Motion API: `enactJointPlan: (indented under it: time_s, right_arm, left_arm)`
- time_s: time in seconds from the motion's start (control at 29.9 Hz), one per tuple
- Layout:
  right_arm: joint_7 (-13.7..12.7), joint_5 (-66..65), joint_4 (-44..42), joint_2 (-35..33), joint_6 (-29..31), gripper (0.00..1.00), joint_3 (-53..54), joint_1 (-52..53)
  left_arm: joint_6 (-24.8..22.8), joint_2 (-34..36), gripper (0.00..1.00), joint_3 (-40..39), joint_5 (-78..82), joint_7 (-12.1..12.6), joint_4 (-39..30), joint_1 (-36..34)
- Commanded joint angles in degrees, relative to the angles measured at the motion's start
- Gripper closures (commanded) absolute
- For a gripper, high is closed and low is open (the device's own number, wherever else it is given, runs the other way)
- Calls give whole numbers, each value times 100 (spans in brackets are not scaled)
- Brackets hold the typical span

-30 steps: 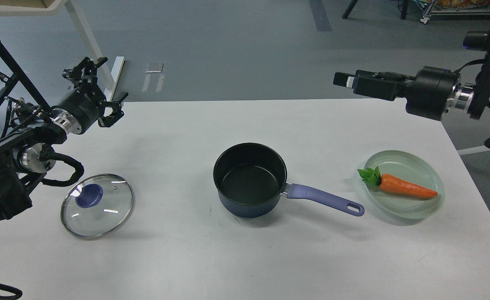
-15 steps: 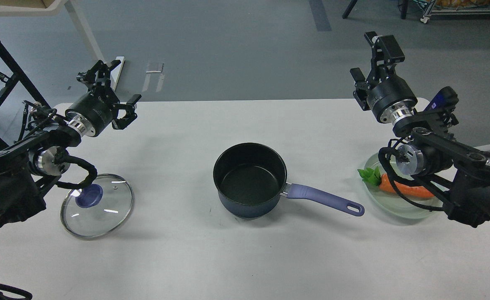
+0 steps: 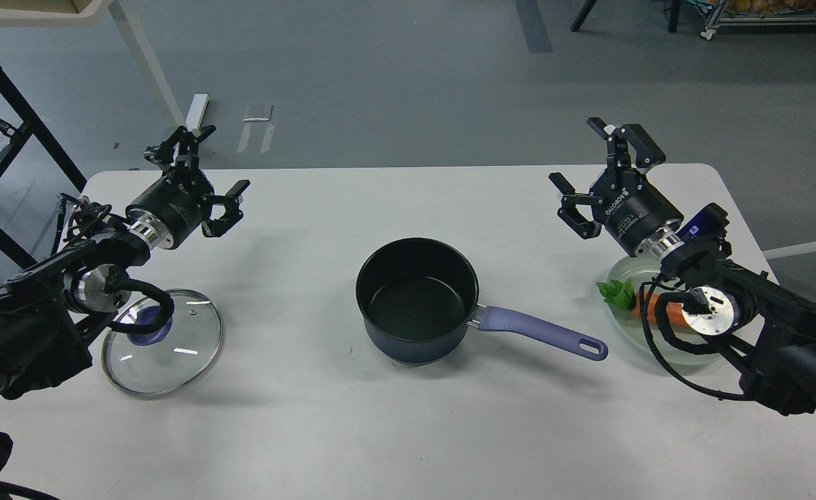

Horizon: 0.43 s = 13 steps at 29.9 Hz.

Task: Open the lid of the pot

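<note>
A dark blue pot (image 3: 417, 298) with a lilac handle (image 3: 539, 333) stands uncovered at the middle of the white table. Its glass lid (image 3: 171, 347) with a blue knob lies flat on the table at the left, apart from the pot and partly behind my left arm. My left gripper (image 3: 203, 177) is open and empty, held above the table's far left, beyond the lid. My right gripper (image 3: 598, 167) is open and empty, above the table's far right.
A glass plate (image 3: 685, 354) with an orange toy carrot (image 3: 647, 305) sits at the right, partly hidden by my right arm. The white table (image 3: 408, 430) has its far edge just beyond both grippers. A black frame stands off the table at the left.
Both arms have swung inward over the table. My right gripper came down from high at the right to above the table's far right, beyond the plate. My left gripper shifted right. Pot and lid have not moved.
</note>
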Motion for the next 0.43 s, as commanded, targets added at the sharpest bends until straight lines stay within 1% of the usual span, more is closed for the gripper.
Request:
enactJointPlan:
  time_s: [0.0, 0.4]
  right_arm:
    - [0, 13, 2, -150, 78, 0, -296, 52]
    - [0, 13, -7, -1, -141, 0, 134, 52]
  left_arm:
    - [0, 0, 1, 1, 1, 1, 0, 0]
    - [0, -9, 1, 10, 36, -8, 0, 9]
